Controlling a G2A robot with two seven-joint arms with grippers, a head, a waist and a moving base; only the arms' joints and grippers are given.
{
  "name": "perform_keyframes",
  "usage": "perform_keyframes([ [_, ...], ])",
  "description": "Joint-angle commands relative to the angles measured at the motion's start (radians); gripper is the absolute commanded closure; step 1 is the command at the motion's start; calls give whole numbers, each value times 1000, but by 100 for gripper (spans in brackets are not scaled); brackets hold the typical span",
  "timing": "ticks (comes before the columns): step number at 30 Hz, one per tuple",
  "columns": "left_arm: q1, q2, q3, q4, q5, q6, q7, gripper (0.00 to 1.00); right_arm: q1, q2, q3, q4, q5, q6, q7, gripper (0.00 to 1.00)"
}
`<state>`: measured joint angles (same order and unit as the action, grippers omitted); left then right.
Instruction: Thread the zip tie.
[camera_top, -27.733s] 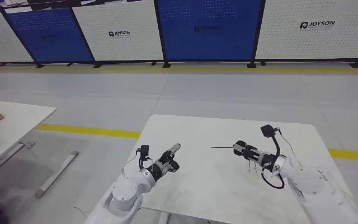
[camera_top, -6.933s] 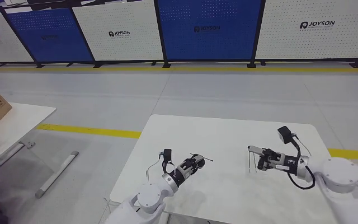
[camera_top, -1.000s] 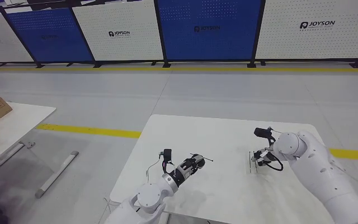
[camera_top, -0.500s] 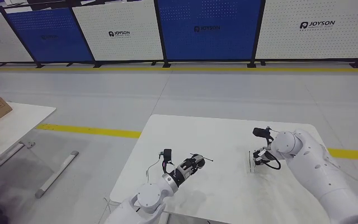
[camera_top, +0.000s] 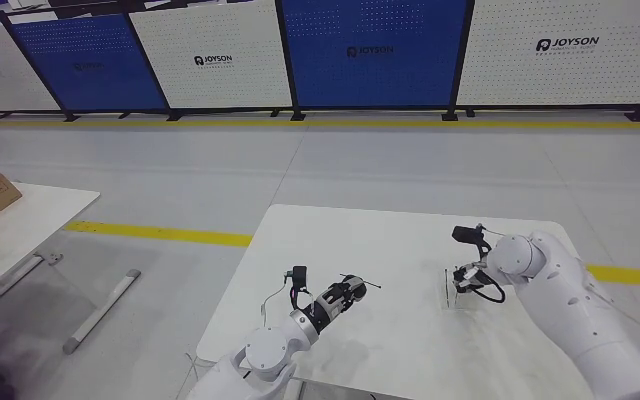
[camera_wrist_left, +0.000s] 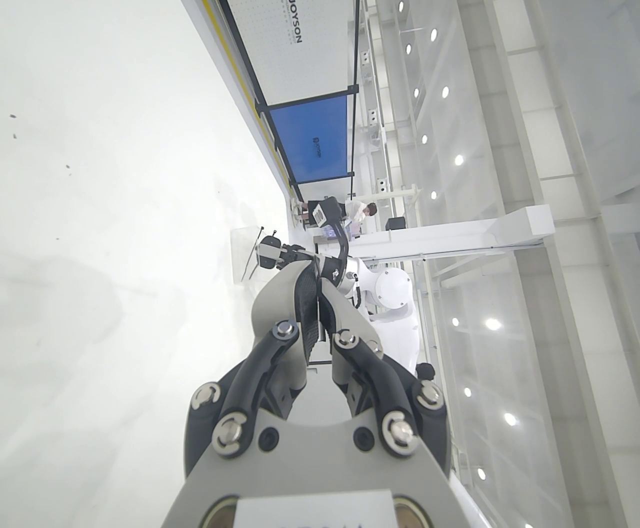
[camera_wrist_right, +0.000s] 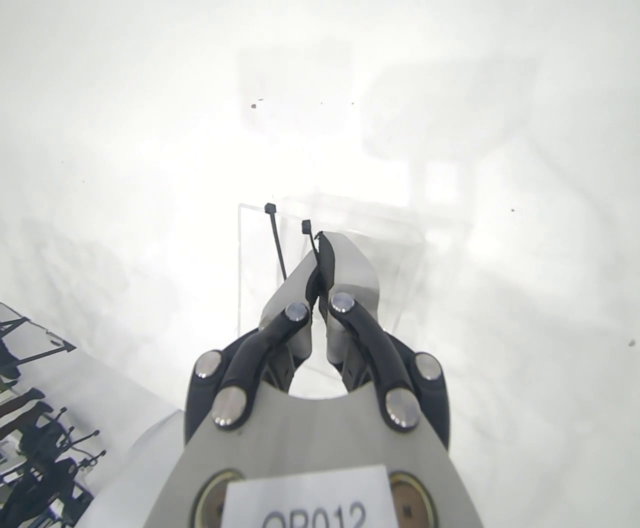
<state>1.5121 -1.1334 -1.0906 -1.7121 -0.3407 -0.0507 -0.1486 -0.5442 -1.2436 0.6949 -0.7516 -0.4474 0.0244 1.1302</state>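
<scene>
My left gripper (camera_top: 347, 291) (camera_wrist_left: 314, 272) is held above the table's near left part, shut on a thin black zip tie (camera_top: 366, 283) whose head sticks out to the right. My right gripper (camera_top: 458, 279) (camera_wrist_right: 319, 250) points down into a clear tray (camera_wrist_right: 240, 270) on the table's right side. It is shut on the strap of a second black zip tie (camera_wrist_right: 306, 227), just below its square head. A third zip tie (camera_wrist_right: 276, 240) lies beside it in the tray. The left wrist view has the right gripper (camera_wrist_left: 267, 250) far off at the tray.
The white table (camera_top: 400, 240) is bare apart from the clear tray (camera_top: 447, 292). Blue and white partition panels (camera_top: 370, 50) stand beyond a yellow floor line. A second white table (camera_top: 40, 215) is at the far left.
Over the last second my right gripper has hardly moved at the tray. The left arm has not moved. Much earlier the right gripper held the tie that the left now holds.
</scene>
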Motion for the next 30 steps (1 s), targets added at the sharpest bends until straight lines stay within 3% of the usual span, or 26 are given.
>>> perform_keyframes([
  [1, 0, 0, 0, 0, 0, 0, 0, 100, -16, 13, 18, -36, -14, 12, -1, 100],
  [8, 0, 0, 0, 0, 0, 0, 0, 100, -112, 76, 134, -195, -48, 40, -65, 100],
  [12, 0, 0, 0, 0, 0, 0, 0, 100, -194, 118, 231, -291, -41, -10, -106, 100],
  [24, 0, 0, 0, 0, 0, 0, 0, 100, -204, 121, 238, -299, -39, -18, -112, 100],
  [27, 0, 0, 0, 0, 0, 0, 0, 100, -249, 129, 258, -361, -63, -86, -231, 100],
  [30, 0, 0, 0, 0, 0, 0, 0, 100, -297, 149, 323, -395, -56, -160, -300, 100],
])
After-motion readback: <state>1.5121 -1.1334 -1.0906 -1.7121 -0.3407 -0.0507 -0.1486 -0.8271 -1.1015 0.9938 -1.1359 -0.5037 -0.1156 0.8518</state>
